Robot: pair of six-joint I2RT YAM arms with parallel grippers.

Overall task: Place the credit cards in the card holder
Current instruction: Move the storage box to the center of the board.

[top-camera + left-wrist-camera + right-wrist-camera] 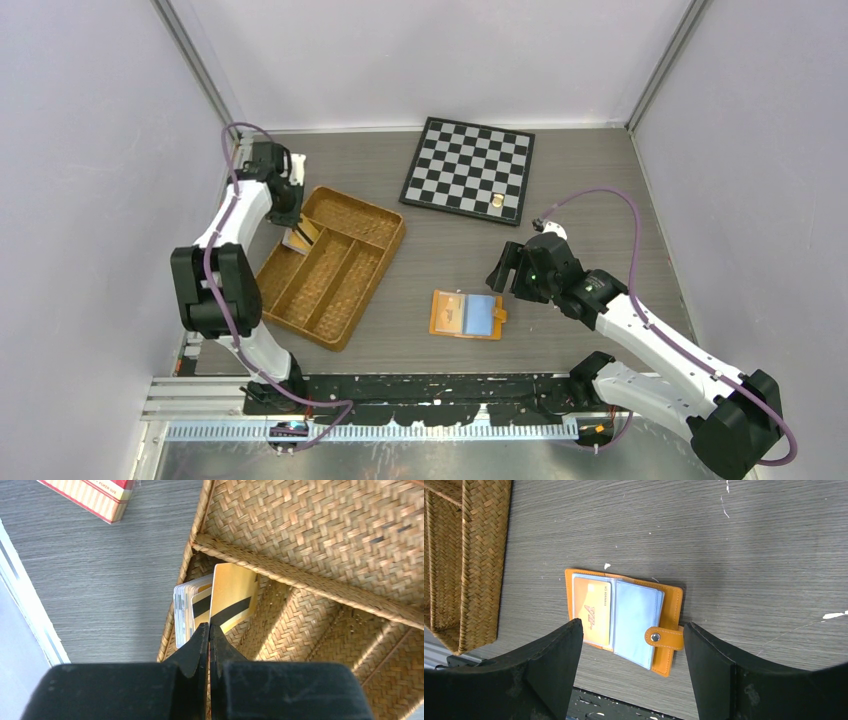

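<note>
The desk (600, 200) carries a woven tray (396, 224). The card holder (467, 314) lies open and flat, well apart from the tray on its right, with one orange card (591, 612) in a sleeve. Right gripper (631, 630) hovers over the card holder, fingers spread, empty. Credit cards (184, 607) stand on edge inside the tray against its outer wall. Left gripper (209, 630) fingers are clenched on the edge of a gold striped card (232, 597). Likely light, stiff, slick: a shallow edge pinch may pivot, so grip deeper on the faces.

Left gripper (209, 627), at nine o'clock, pinches a credit card (234, 596); right gripper (633, 625), at three o'clock, gapes wide.
</note>
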